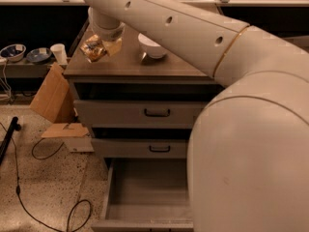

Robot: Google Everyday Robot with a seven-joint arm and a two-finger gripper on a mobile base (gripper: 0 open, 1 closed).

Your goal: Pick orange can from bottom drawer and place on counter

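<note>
The orange can (93,49), shiny and copper-coloured, is held in my gripper (99,47) at the left edge of the counter (130,65), just above its surface. The gripper hangs from the white wrist and is shut on the can. The bottom drawer (147,190) is pulled out at the bottom of the view, and its grey floor is bare. My large white arm crosses the top of the view and hides the right side of the cabinet and drawer.
A white bowl (153,45) stands on the counter to the right of the can. Two grey drawer fronts with black handles (157,112) sit above the open drawer. Cardboard (50,100), cables (43,197), and a shelf with bowls and a cup (59,53) are on the left.
</note>
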